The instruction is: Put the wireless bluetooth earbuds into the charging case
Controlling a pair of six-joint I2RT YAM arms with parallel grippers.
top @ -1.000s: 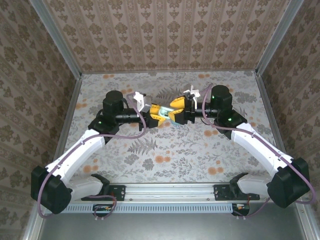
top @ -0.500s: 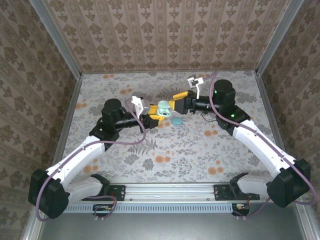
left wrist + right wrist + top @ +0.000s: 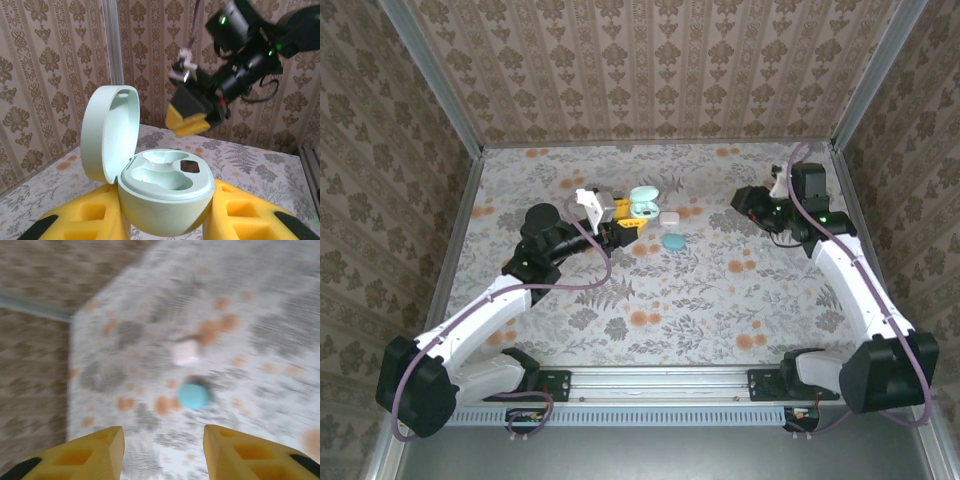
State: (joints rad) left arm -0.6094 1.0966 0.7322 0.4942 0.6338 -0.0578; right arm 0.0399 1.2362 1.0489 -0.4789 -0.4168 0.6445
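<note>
My left gripper (image 3: 626,217) is shut on the charging case (image 3: 642,203), a pale green oval pebble held above the table. In the left wrist view the case (image 3: 165,200) sits between the yellow fingers (image 3: 90,220) with its lid (image 3: 107,132) hinged open to the left. Both wells look bare and no earbuds can be made out. My right gripper (image 3: 744,201) is well off to the right of the case and open. Its wrist view is blurred, with nothing between the right gripper's (image 3: 164,450) fingers.
A teal-blue oval piece (image 3: 674,241) lies on the flowered table (image 3: 650,300) just right of the case, also seen as the teal oval (image 3: 194,396). A small white rounded-square item (image 3: 671,217) rests beside it, blurred as the white item (image 3: 186,352). Patterned walls enclose the table.
The two grippers met at the case a second ago. The case lid now stands open, the teal oval piece lies on the table, and my right gripper has pulled back to the right.
</note>
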